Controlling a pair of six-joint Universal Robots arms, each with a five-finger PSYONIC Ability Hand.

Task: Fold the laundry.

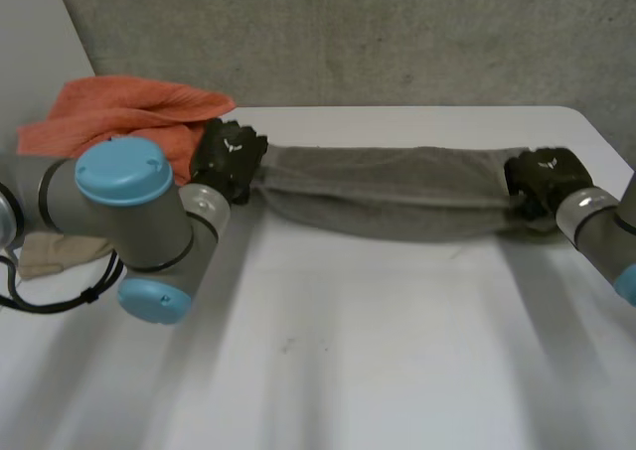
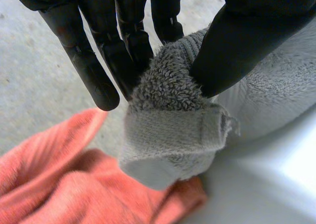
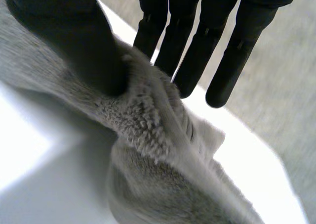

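Observation:
A grey towel (image 1: pixel 388 187) hangs stretched in a long band between my two hands, across the far part of the white table (image 1: pixel 397 351). My left hand (image 1: pixel 229 157) holds its left end. In the left wrist view the thumb (image 2: pixel 242 41) and fingers (image 2: pixel 123 46) pinch a bunched corner of the towel (image 2: pixel 168 130), whose hemmed tip hangs below them. My right hand (image 1: pixel 545 177) holds the right end. There the thumb (image 3: pixel 74 36) presses the towel (image 3: pixel 148 135) against the nearest of the straight fingers (image 3: pixel 197 61), and the rest sags beneath the palm.
An orange cloth (image 1: pixel 129 107) lies heaped at the table's far left, right behind my left hand and under it (image 2: pixel 59 179). A beige cloth (image 1: pixel 50 251) peeks out beside my left arm (image 1: pixel 129 212). A grey wall stands behind the table.

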